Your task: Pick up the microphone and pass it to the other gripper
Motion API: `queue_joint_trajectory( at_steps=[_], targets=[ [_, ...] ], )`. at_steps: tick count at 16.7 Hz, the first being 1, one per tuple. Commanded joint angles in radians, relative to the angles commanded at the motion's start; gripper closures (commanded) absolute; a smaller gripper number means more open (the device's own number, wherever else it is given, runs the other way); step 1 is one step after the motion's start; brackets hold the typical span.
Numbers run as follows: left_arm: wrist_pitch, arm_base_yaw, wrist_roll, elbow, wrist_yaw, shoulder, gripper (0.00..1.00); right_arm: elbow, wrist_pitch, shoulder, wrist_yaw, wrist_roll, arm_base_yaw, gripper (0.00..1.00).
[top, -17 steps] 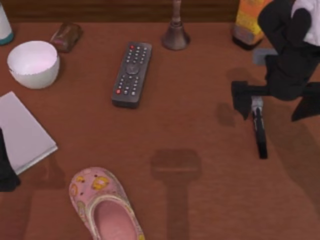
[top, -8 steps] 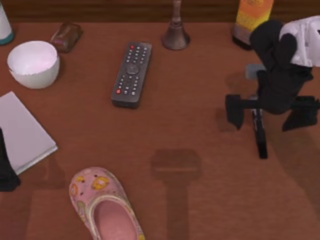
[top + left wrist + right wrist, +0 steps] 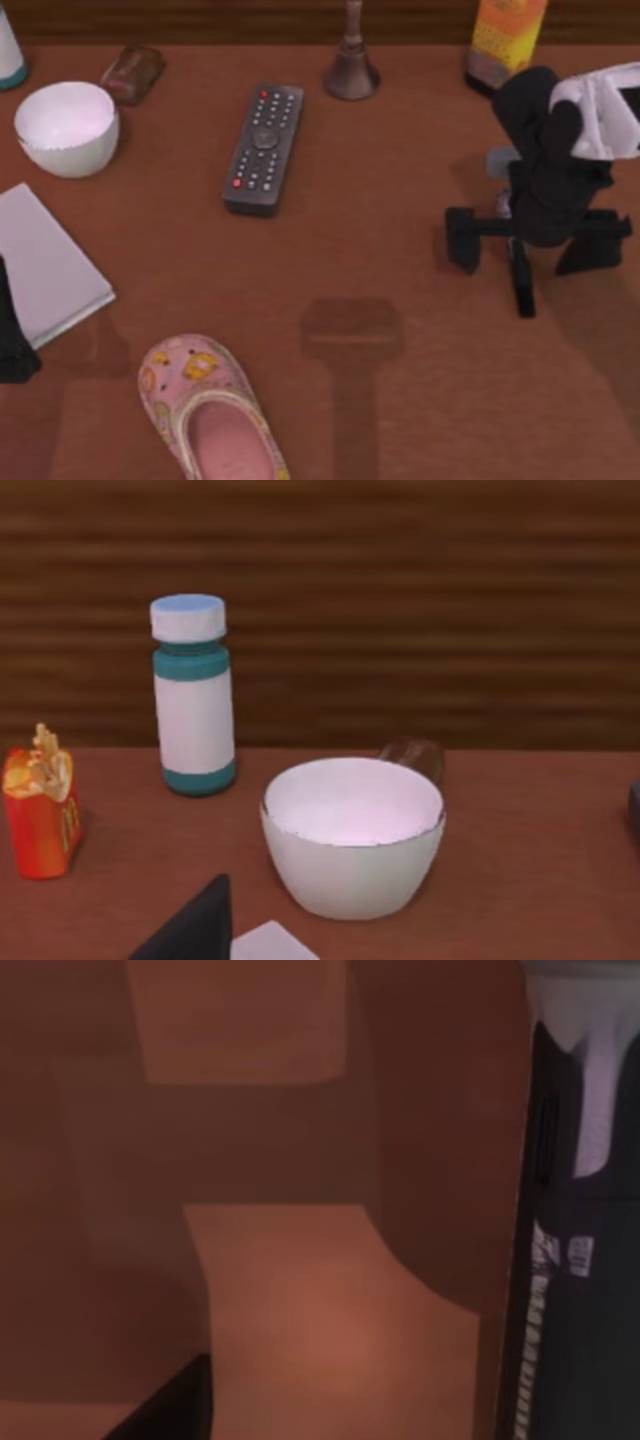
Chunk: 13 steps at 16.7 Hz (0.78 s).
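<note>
The microphone (image 3: 521, 285) lies on the brown table at the right, its thin black handle pointing toward the front edge and its head hidden under my right arm. My right gripper (image 3: 528, 240) hovers right over it, open wide, with one black finger (image 3: 462, 240) to the left of the mic and one to its right, neither touching it. The right wrist view shows the microphone (image 3: 570, 1340) along one edge and one fingertip (image 3: 170, 1410). The other gripper, my left gripper (image 3: 12, 350), is parked at the table's left edge, open and holding nothing.
A dark remote (image 3: 262, 148) and a brass bell (image 3: 351, 65) sit at the back middle, an orange carton (image 3: 505, 35) behind my right arm. A white bowl (image 3: 66, 128), a white pad (image 3: 45, 260) and a pink slipper (image 3: 205, 405) are at the left.
My right gripper has shifted left and toward the front, without turning, its open fingers still straddling the microphone. The microphone and my left arm have not moved.
</note>
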<state>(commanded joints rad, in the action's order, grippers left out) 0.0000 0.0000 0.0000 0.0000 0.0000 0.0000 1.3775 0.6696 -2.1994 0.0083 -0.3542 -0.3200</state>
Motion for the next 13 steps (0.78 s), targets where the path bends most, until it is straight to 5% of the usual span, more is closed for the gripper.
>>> queue_joint_trajectory(
  at_steps=[1,13],
  targets=[
    [0.0,0.0,0.0,0.0,0.0,0.0,0.0,0.0,0.0,0.0,0.0,0.0,0.0,0.0],
    [0.0,0.0,0.0,0.0,0.0,0.0,0.0,0.0,0.0,0.0,0.0,0.0,0.0,0.9]
  ],
)
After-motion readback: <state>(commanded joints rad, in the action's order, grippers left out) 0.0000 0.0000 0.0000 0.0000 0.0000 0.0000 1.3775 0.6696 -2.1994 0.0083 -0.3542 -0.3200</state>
